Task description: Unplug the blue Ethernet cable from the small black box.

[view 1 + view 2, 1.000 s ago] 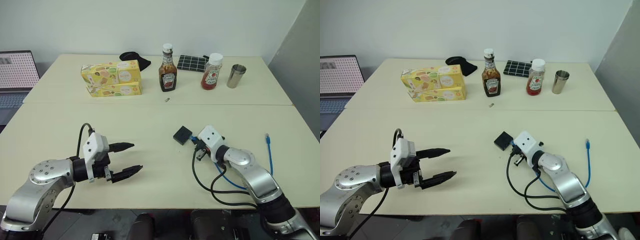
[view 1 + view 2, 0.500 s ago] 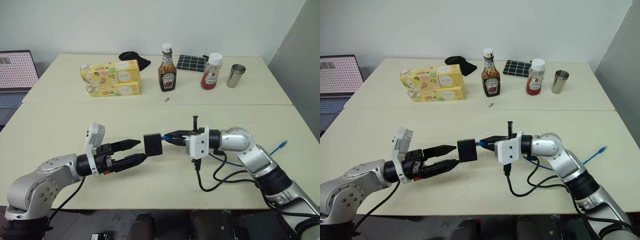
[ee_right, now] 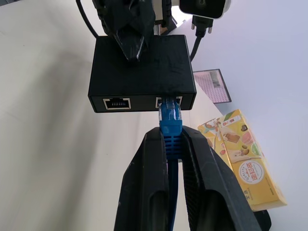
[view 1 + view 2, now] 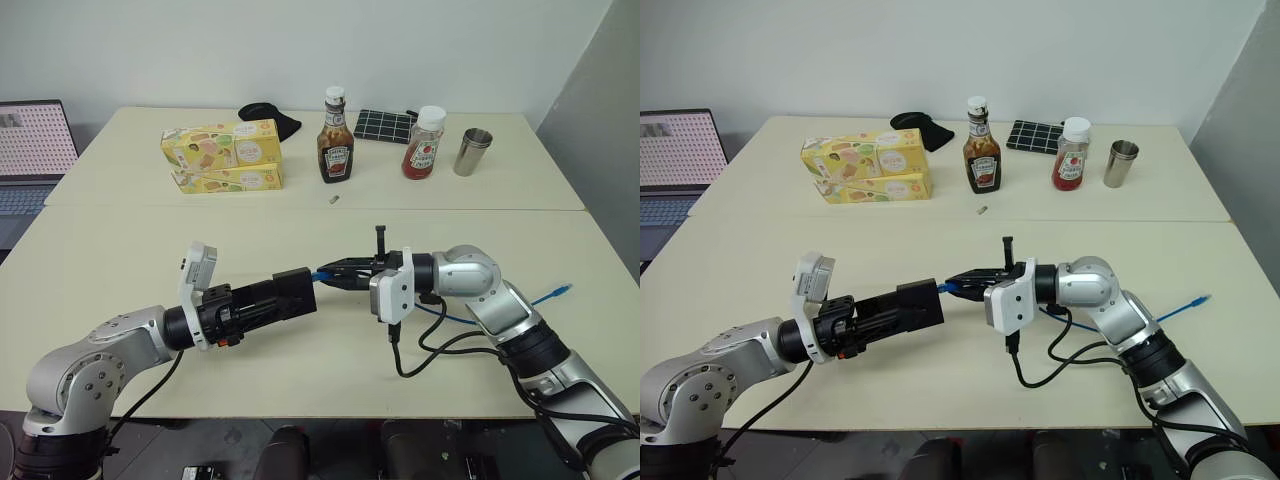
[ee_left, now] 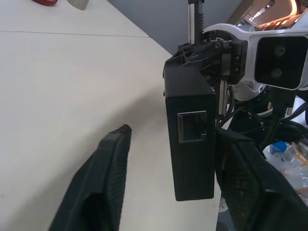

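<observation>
Right jaws clamping blue Ethernet cable [image 3: 170, 126] beside small black box [image 3: 142, 72].

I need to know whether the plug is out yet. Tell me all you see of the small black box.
The small black box is flat, matte black, with two ports on one edge. It is held in the air above the table, between both claws. The left claw is closing on it; the blue Ethernet cable, pinched by the right claw, is still plugged into one port.

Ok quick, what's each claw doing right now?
Left claw: closing around the small black box, not yet holding it.
Right claw: shut on the blue Ethernet cable right behind its plug, which is plugged into the box.
</observation>
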You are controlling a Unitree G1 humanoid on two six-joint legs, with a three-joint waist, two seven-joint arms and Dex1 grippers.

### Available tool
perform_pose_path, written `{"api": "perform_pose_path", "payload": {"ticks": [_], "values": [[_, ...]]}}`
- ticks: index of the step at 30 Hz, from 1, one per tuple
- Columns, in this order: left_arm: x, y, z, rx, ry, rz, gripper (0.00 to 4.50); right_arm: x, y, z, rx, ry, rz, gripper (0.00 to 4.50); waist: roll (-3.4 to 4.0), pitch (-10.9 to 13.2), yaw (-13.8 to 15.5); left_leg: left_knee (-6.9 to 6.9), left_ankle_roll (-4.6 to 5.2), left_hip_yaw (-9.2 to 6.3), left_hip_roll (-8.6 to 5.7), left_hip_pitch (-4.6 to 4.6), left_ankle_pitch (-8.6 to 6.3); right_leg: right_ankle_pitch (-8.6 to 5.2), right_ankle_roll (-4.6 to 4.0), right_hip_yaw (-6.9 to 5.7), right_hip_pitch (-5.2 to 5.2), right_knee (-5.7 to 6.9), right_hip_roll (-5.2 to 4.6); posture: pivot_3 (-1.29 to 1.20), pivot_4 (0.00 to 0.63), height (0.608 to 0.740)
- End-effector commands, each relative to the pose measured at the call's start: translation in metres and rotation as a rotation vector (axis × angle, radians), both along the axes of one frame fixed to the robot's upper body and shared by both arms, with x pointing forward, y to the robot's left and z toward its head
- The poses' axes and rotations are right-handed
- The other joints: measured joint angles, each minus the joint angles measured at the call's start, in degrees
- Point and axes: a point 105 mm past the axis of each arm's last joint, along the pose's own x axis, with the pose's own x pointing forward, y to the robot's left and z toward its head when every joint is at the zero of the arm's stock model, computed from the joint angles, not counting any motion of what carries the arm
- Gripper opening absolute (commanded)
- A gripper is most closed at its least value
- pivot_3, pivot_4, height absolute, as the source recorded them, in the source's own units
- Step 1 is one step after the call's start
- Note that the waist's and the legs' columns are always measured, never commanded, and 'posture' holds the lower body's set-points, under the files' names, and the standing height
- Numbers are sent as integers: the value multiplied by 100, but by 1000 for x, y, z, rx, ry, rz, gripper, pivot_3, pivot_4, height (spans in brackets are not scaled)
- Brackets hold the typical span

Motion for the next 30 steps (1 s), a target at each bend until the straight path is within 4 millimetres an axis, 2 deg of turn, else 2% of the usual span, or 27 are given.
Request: {"api": "perform_pose_path", "payload": {"ticks": [1, 6, 11, 13, 14, 19, 21, 23, 26, 30], "values": [[-1, -3, 6, -16, -22, -23, 1745, -3, 2, 16, 40, -76, 28, 119, 0, 0, 0, 0, 0, 0, 0, 0, 0, 0, 0, 0, 0, 0, 0, 0, 150, 740], [-3, -2, 1, 8, -12, -32, 794, -3, 3, 14, 35, -94, 40, 119, 0, 0, 0, 0, 0, 0, -2, 0, 0, 0, 0, 0, 0, 0, 0, 0, 150, 740], [-2, 2, -3, 27, -8, -23, 782, -5, 3, 7, -15, -148, 65, 118, 0, 0, 0, 0, 0, 0, -2, 0, 0, 0, 0, 0, 0, 0, 0, 0, 150, 740], [-2, 2, -3, 31, -8, -25, 782, -5, 2, 6, -26, -157, 67, 821, 0, 0, 0, 0, 0, 2, -3, 0, 0, 0, 0, 0, 0, 0, 0, 0, 150, 740], [-2, 3, -3, 32, -8, -26, 782, -4, 2, 5, -30, -154, 67, 937, 0, 0, 0, 0, 0, 1, -3, 0, 0, 0, 0, 0, 0, 0, 0, 0, 150, 740], [0, 5, -6, 55, -13, -37, 782, -7, -6, 7, -55, -82, 63, 2140, 0, 0, 0, 0, 0, 1, -2, 0, 0, 0, 0, 0, 0, 0, 0, 0, 150, 740], [1, 6, -9, 71, -19, -52, 781, -9, -13, 9, -64, 12, 51, 2580, 1, 0, 2, 0, 0, 0, -1, 0, 0, 0, 0, 0, 0, 0, 0, 0, 150, 740], [3, 5, -11, 86, -45, -74, 781, -13, -19, 15, -41, 179, 26, 3004, 1, 1, 8, 0, 0, -2, 0, -1, 0, 0, 0, 0, 1, -1, -1, 0, 150, 740], [4, 1, -13, 99, -98, -133, 781, -22, -25, 23, -5, 496, -4, 3083, 3, 2, 18, 0, 1, -12, 1, -5, 0, 0, -1, 0, 1, -3, -6, 0, 150, 740], [4, -2, -10, 101, -169, -209, 781, -33, -22, 32, 73, 872, -10, 3083, 5, 3, 16, -2, 1, -25, 4, -6, 0, 0, -1, 3, 0, -3, -7, 0, 150, 740]]}}
